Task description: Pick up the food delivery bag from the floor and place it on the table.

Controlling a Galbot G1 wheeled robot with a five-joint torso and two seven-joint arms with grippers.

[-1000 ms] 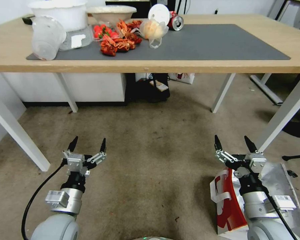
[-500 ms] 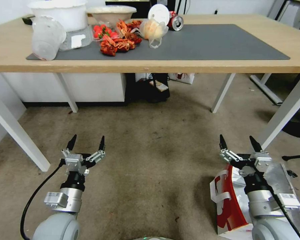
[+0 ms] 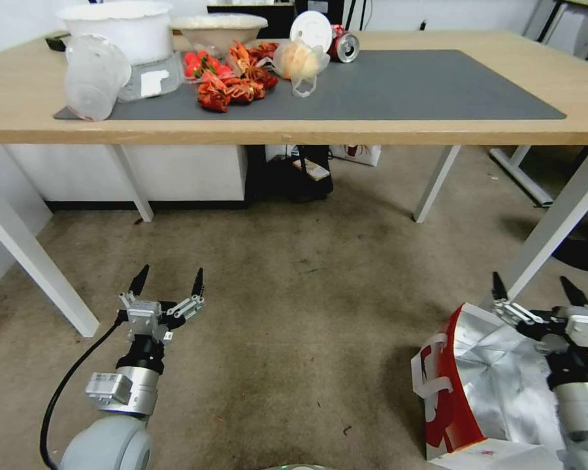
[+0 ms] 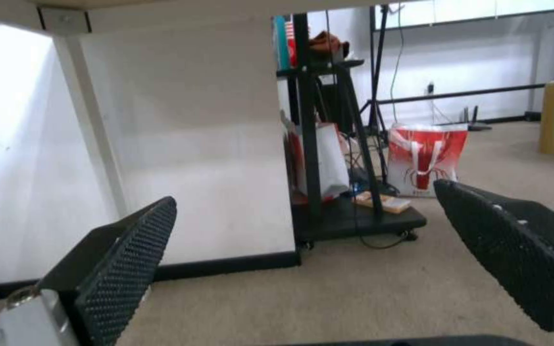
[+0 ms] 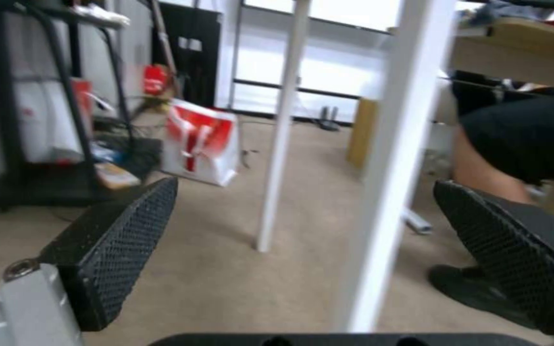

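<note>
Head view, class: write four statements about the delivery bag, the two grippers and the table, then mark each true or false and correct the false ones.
1. The food delivery bag stands on the floor. True.
2. The right gripper is shut on a strap. False: it is open, above the bag's far edge.
3. The left gripper is open over bare carpet. True.
4. The bag sits on the table. False: it is on the floor.

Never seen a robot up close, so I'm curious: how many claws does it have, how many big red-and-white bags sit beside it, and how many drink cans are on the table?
Black-fingered grippers, open: 2 (left gripper, right gripper)
Boxy red-and-white foil-lined food delivery bag: 1
Red metal drink can: 1
Total: 4
</note>
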